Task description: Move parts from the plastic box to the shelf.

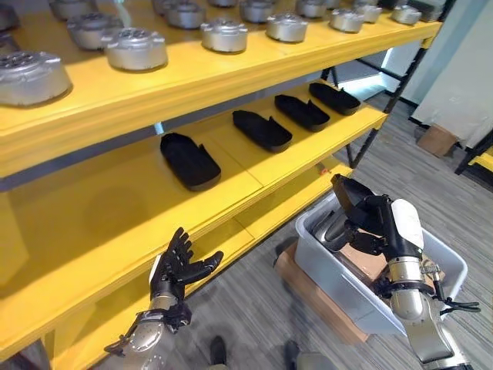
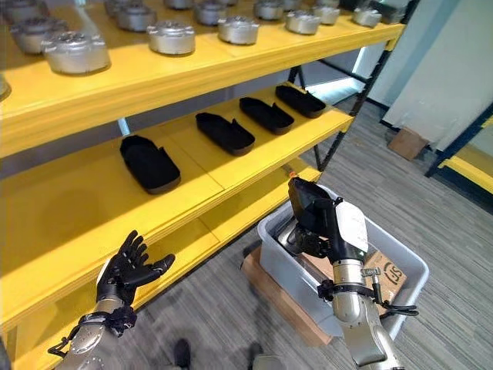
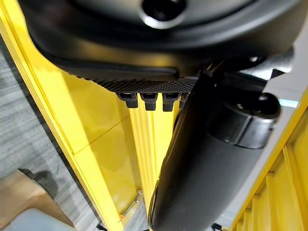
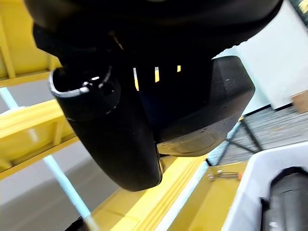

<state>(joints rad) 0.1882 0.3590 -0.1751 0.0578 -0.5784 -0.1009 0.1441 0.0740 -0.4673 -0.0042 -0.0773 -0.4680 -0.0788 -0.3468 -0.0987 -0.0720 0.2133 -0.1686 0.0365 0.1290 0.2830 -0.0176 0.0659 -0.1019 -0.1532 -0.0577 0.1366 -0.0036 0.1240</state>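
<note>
Left eye view, right hand (image 1: 383, 223) gripping black part (image 1: 350, 198)

Grey wood-grain floor (image 1: 431, 181), white wall (image 2: 431, 69), cardboard box (image 1: 437, 139).

Yellow shelf (image 1: 231, 173), four black parts (image 1: 189, 160) on it, silver parts (image 1: 135, 48) above

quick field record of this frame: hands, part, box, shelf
right hand: above the box, fingers curled round a black part
left hand: open, empty, near the shelf's lower edge
box: grey plastic, on the floor on cardboard, more parts inside
shelf: yellow; four black parts in a row on the middle level, silver parts on the top level
</note>
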